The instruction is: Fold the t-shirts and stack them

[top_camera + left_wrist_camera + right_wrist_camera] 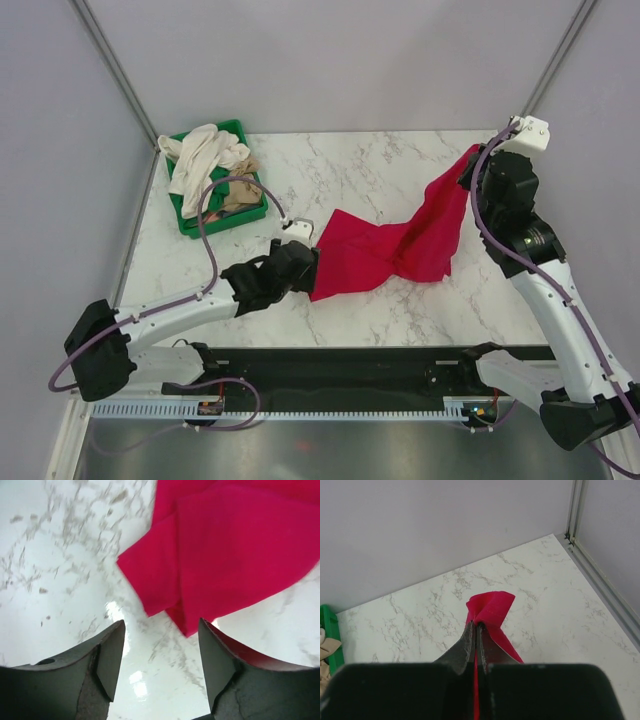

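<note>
Crimson-red fabric t-shirt [385, 250], one corner clamped in the right end effector [476, 626], drapes onto the white marble desk [340, 170] just before the spread, empty left end effector [161, 624]; grey walls [330, 60] behind.

Bright, even overhead light, soft shadows, glare on table [134, 678]

red t-shirt [385, 250] blocks mid-table, green tray [222, 221] far-left corner

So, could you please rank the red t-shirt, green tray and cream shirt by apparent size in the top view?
1. red t-shirt, clearly largest
2. green tray, second, clearly smaller
3. cream shirt, bunched up, clearly smallest
</note>
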Controlling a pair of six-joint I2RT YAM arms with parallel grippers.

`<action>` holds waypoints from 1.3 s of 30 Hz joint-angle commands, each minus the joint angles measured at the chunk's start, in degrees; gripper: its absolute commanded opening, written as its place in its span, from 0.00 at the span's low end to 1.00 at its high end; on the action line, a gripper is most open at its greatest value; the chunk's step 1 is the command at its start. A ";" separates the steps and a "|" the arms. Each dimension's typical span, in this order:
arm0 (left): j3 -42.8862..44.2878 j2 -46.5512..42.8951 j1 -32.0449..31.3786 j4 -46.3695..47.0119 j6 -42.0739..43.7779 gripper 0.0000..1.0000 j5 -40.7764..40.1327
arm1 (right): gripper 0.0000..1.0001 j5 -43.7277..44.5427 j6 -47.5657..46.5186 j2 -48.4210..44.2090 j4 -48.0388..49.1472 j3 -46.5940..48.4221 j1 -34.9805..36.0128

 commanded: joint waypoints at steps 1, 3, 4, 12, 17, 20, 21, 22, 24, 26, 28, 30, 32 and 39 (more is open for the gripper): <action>-3.50 0.62 2.39 -0.65 -4.95 0.66 -1.76 | 0.00 -1.67 1.41 -0.29 1.84 -1.08 -0.09; -5.34 1.58 5.10 1.27 -5.74 0.62 0.60 | 0.00 -2.29 1.41 -0.38 1.84 -1.34 -0.09; -5.78 1.85 6.17 2.07 -6.09 0.61 1.49 | 0.00 -2.55 1.59 -0.64 1.93 -1.61 -0.09; -10.00 6.93 14.17 12.87 -5.31 0.58 14.31 | 0.00 -4.14 1.59 -1.34 1.93 -2.84 -0.09; -9.74 11.60 14.18 17.89 -5.30 0.57 18.45 | 0.00 -4.31 1.59 -1.43 1.93 -3.10 -0.09; -9.74 13.27 14.09 18.77 -5.74 0.57 19.51 | 0.00 -4.32 1.33 -1.43 1.93 -3.28 0.00; -9.83 13.62 14.09 18.86 -5.91 0.56 19.60 | 0.00 -4.23 1.15 -1.43 1.84 -3.36 -0.18; -9.83 13.89 14.09 18.95 -6.00 0.56 19.69 | 0.00 -4.05 1.15 -1.43 1.93 -3.63 -0.09; -10.09 14.68 14.00 18.95 -6.53 0.52 20.21 | 0.00 -3.96 1.06 -1.34 2.10 -3.89 -0.09; -10.62 14.59 13.74 19.04 -7.67 0.51 20.83 | 0.00 -3.87 0.97 -1.34 2.28 -4.07 -0.09; -11.50 14.15 12.95 19.39 -8.37 0.51 20.83 | 0.00 -3.70 0.97 -1.26 2.45 -4.33 -0.09; -12.11 14.15 12.16 19.83 -8.99 0.51 20.83 | 0.00 -3.87 0.97 -1.26 2.54 -4.42 -0.09; -12.29 15.11 11.72 20.35 -9.26 0.48 21.00 | 0.00 -3.96 1.24 -1.17 2.72 -4.68 -0.09; -11.33 20.92 11.36 20.62 -10.14 0.02 21.10 | 0.00 -4.05 1.59 -1.52 2.81 -5.39 -0.09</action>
